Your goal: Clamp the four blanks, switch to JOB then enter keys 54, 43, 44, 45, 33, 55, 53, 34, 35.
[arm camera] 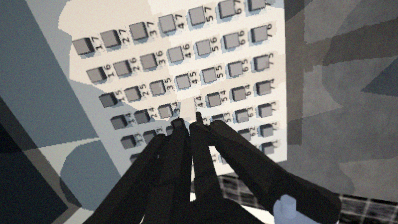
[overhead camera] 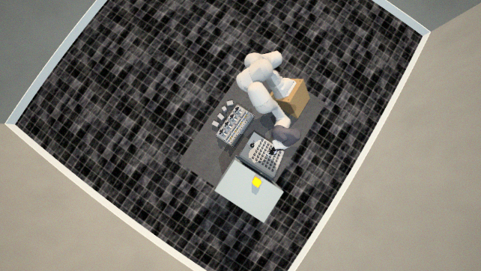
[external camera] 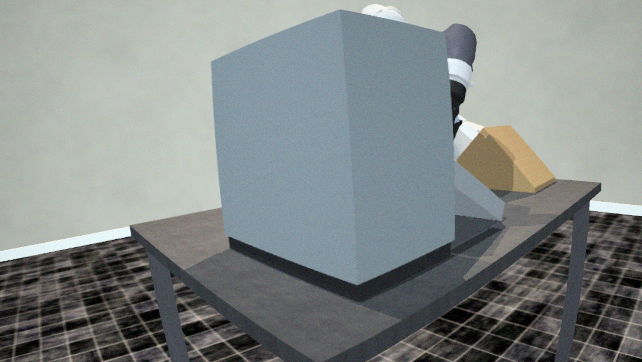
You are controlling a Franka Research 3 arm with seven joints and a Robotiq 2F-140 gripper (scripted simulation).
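Observation:
My gripper (overhead camera: 271, 152) (arm camera: 190, 107) is shut and empty, with its fingertips low over the key panel (overhead camera: 255, 139) (arm camera: 120, 17), just below key 44 (arm camera: 187, 108) in the wrist view. Key 44 looks pale cream, as if lit; the other visible keys are grey. Key 43 is hidden by the fingers; contact cannot be told. The selector (overhead camera: 252, 145) is a dark knob at the panel's corner. Four blanks (overhead camera: 230, 102) (overhead camera: 224, 108) (overhead camera: 220, 116) (overhead camera: 215, 123) lie in a line beside the vise block (overhead camera: 231, 143). Its valves and lenses are too small to read. The amber lamp (overhead camera: 256, 182) is lit.
The tall cabinet (overhead camera: 240, 191) (external camera: 285, 150) stands in front of the key panel and hides it in the exterior view. A tan wedge-shaped block (overhead camera: 300, 99) (external camera: 520, 160) is near the arm's base. The vise block stands beside the panel on the dark table (overhead camera: 198, 153) (external camera: 280, 300).

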